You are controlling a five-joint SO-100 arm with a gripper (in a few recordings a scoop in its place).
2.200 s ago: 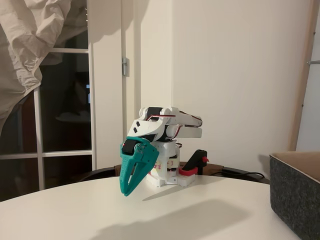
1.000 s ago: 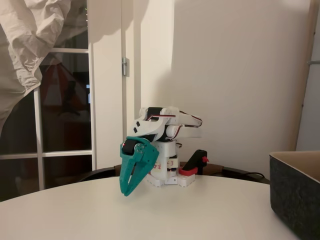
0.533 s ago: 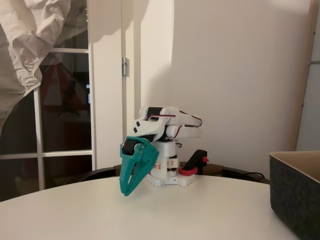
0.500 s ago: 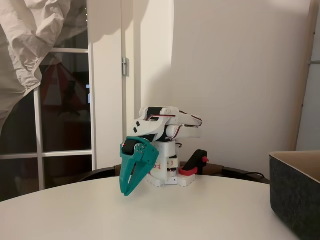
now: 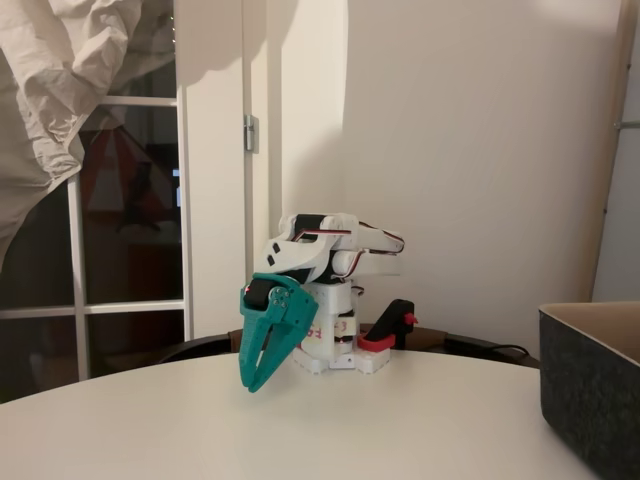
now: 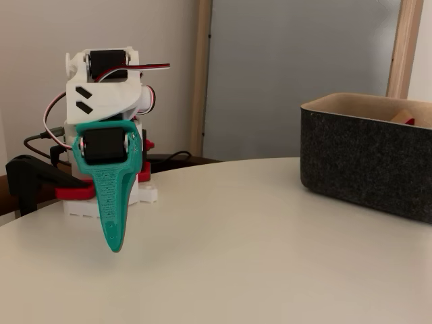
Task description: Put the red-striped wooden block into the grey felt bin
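The teal gripper (image 5: 251, 384) hangs tip-down just above the white table, on the folded white arm in front of its base; in another fixed view the gripper (image 6: 113, 246) points forward and down. Its jaws are shut with nothing between them. The grey felt bin (image 6: 364, 158) stands at the right on the table, well apart from the gripper, and its corner (image 5: 590, 390) shows at the right edge of a fixed view. Inside the bin, a small piece of the red-striped wooden block (image 6: 403, 118) shows above the near rim; the rest of it is hidden by the wall.
A black and red clamp (image 5: 390, 330) holds the arm's base at the table's far edge, with cables behind it. The round white table (image 6: 256, 250) lies bare between arm and bin. A wall and a glass door stand behind.
Since 2.2 s ago the arm has not moved, and a shadow on the table has gone. Over the last second nothing moves.
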